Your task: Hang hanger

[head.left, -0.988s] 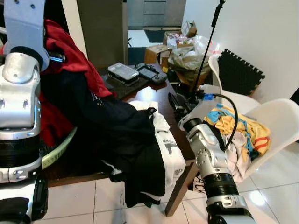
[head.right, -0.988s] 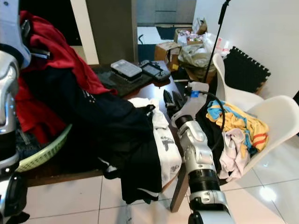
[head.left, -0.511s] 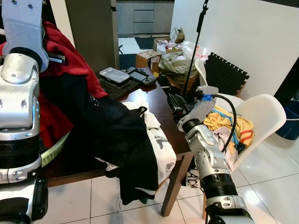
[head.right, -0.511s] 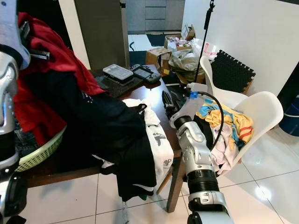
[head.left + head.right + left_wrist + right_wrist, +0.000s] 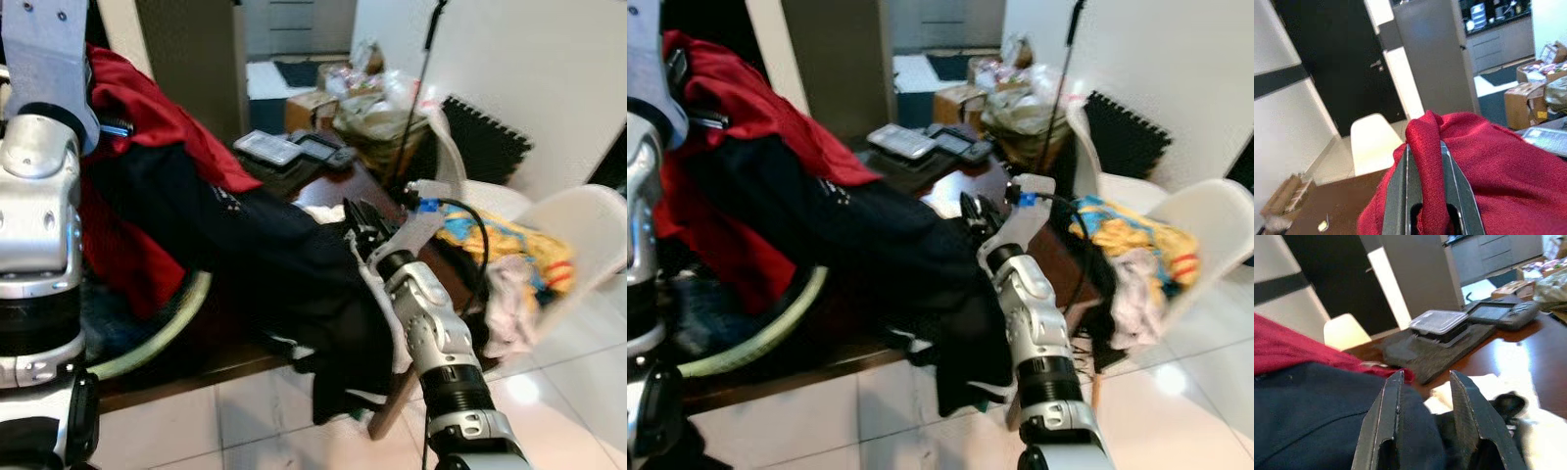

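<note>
A red garment [image 5: 147, 108] hangs from my raised left arm [image 5: 39, 196], and my left gripper [image 5: 1423, 142] is shut on a fold of it. Below it a dark navy garment [image 5: 265, 255] drapes across the brown table [image 5: 323, 191] and over its front edge. A small grey clip-like piece [image 5: 118, 127] sticks out of the red cloth; I cannot tell whether it is a hanger. My right gripper [image 5: 355, 217] is open at the navy garment's right end, its fingers [image 5: 1393, 401] just above the dark cloth with nothing between them.
A green basket [image 5: 157, 328] sits under the clothes on the left. A clear lidded box [image 5: 265, 147] and black devices [image 5: 318, 149] lie on a dark mat at the table's back. A white chair [image 5: 578, 235] with bright clothes stands right. Boxes and bags crowd the far floor.
The camera has swung, shifting the scene right. My right gripper has come in from the table's right edge to the navy garment. The left gripper still holds the red cloth.
</note>
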Controlling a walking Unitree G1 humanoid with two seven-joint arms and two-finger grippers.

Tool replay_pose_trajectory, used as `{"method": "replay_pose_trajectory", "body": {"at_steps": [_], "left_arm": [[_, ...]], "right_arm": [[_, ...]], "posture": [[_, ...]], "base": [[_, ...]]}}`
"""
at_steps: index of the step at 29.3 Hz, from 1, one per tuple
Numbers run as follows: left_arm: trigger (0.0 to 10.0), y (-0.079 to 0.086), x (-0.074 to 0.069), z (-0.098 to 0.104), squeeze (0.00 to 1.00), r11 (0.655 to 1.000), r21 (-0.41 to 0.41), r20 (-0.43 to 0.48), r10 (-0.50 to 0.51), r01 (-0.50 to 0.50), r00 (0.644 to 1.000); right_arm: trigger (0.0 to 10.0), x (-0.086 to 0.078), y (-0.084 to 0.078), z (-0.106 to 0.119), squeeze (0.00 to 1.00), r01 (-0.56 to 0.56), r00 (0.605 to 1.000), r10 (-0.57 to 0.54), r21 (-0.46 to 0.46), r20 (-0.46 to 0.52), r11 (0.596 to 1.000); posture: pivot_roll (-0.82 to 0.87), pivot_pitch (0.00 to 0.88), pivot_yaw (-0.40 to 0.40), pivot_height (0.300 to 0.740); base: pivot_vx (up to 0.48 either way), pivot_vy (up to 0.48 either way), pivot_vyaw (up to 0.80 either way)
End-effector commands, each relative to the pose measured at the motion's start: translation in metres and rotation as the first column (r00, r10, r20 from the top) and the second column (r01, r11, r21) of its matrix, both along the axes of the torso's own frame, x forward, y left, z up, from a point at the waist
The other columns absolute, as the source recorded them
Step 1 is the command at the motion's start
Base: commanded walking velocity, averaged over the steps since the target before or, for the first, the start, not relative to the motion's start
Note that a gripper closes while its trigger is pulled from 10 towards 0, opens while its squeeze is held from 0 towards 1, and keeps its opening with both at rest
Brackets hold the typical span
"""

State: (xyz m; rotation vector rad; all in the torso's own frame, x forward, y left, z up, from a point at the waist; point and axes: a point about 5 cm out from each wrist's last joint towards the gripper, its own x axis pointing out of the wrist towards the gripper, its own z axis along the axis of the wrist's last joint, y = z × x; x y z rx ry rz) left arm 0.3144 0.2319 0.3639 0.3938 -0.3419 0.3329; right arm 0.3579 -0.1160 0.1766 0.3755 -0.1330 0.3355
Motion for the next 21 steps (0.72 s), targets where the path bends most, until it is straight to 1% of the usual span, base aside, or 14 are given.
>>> {"method": "replay_pose_trajectory", "body": {"at_steps": [1, 2, 7, 10, 16, 18, 19, 20, 21], "left_arm": [[10.0, 0.005, -0.006, 0.006, 0.00, 0.999, 0.013, 0.033, 0.036, -0.037, 0.999], [10.0, 0.006, -0.006, 0.006, 0.00, 0.999, -0.001, 0.036, 0.039, -0.039, 0.999], [10.0, 0.009, -0.007, 0.007, 0.00, 0.998, -0.015, 0.036, 0.054, -0.054, 0.998], [10.0, 0.009, -0.006, 0.007, 0.00, 0.998, -0.021, 0.027, 0.054, -0.053, 0.998], [10.0, 0.015, -0.007, 0.009, 0.00, 0.997, -0.004, 0.016, 0.079, -0.079, 0.997], [10.0, 0.023, -0.010, 0.013, 0.00, 0.989, 0.035, 0.027, 0.143, -0.144, 0.989], [10.0, 0.023, -0.010, 0.013, 0.00, 0.989, 0.035, 0.027, 0.143, -0.144, 0.989], [10.0, 0.027, -0.013, 0.015, 0.00, 0.985, 0.037, 0.042, 0.169, -0.171, 0.985], [10.0, 0.037, -0.017, 0.019, 0.00, 0.973, 0.054, 0.056, 0.220, -0.223, 0.974]], "right_arm": [[10.0, 0.000, -0.002, 0.001, 0.00, 0.002, 1.000, -0.002, -0.002, 0.001, 1.000], [10.0, 0.000, -0.002, 0.001, 0.00, 0.004, 1.000, -0.004, -0.001, 0.001, 1.000], [10.0, 0.000, -0.003, 0.000, 0.00, 0.008, 1.000, -0.008, 0.002, 0.000, 1.000], [10.0, 0.000, -0.003, 0.000, 0.00, 0.008, 1.000, -0.008, 0.003, -0.001, 1.000], [10.0, 0.000, -0.003, 0.001, 0.00, 0.009, 1.000, -0.009, 0.005, -0.002, 1.000], [10.0, 0.000, -0.003, 0.000, 0.00, 0.007, 1.000, -0.007, 0.005, -0.004, 1.000], [10.0, 0.000, -0.003, 0.000, 0.00, 0.007, 1.000, -0.007, 0.005, -0.004, 1.000], [10.0, 0.000, -0.003, 0.000, 0.00, 0.006, 1.000, -0.006, 0.006, -0.005, 1.000], [10.0, 0.000, -0.003, 0.000, 0.00, 0.004, 1.000, -0.004, 0.006, -0.006, 1.000]], "posture": [[0.09, 0.000, -0.063, 0.740], [0.09, 0.000, -0.062, 0.740], [0.09, 0.000, -0.059, 0.740], [0.09, 0.000, -0.059, 0.740], [0.09, 0.000, -0.060, 0.740], [0.10, 0.000, -0.062, 0.740], [0.10, 0.000, -0.062, 0.740], [0.10, 0.000, -0.062, 0.740], [0.10, 0.000, -0.065, 0.740]], "base": [[0.000, -0.480, 0.00], [0.000, -0.480, 0.00], [0.000, -0.475, 0.00], [0.000, 0.000, 0.00], [0.000, 0.000, 0.00], [0.000, 0.000, 0.00], [0.000, 0.000, 0.00], [0.000, 0.000, 0.00], [0.000, 0.000, 0.00]]}}
